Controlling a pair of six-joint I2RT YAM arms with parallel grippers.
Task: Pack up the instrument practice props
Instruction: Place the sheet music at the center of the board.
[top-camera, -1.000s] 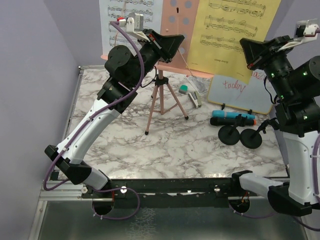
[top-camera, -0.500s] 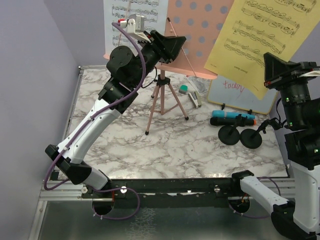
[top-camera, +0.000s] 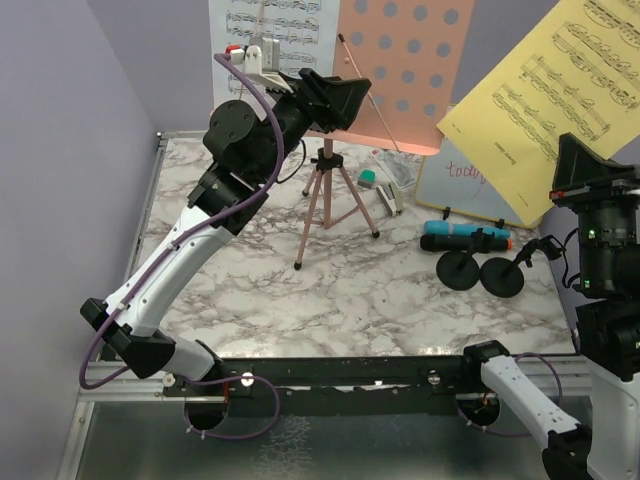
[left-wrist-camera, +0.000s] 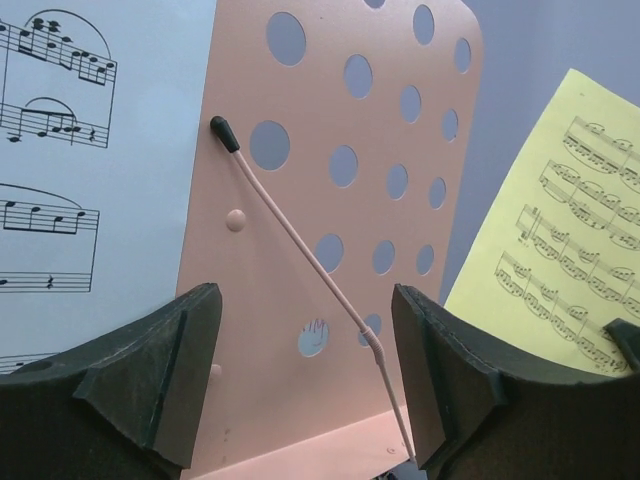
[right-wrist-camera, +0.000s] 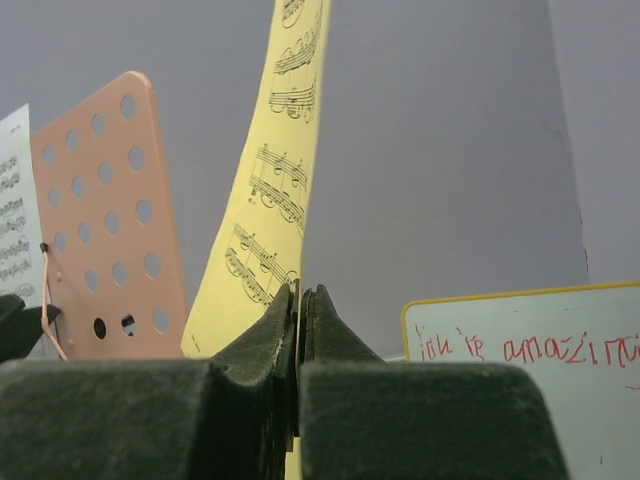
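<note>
Rack (left-wrist-camera: 312, 105) ahead, left jaws opened wide | right jaws pinch yellow page (right-wrist-camera: 262, 230), raised

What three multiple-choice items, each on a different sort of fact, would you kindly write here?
1. Where is the white sheet-music page? A on the pink rack B on the table C on the whiteboard
2. The page in the right hand is: A green B yellow C white
3. The left hand is: A open B shut on the rack C shut on a microphone
A, it leans on the rack; B, the shut hand pinches a yellow page; A, it gapes before the rack.
</note>
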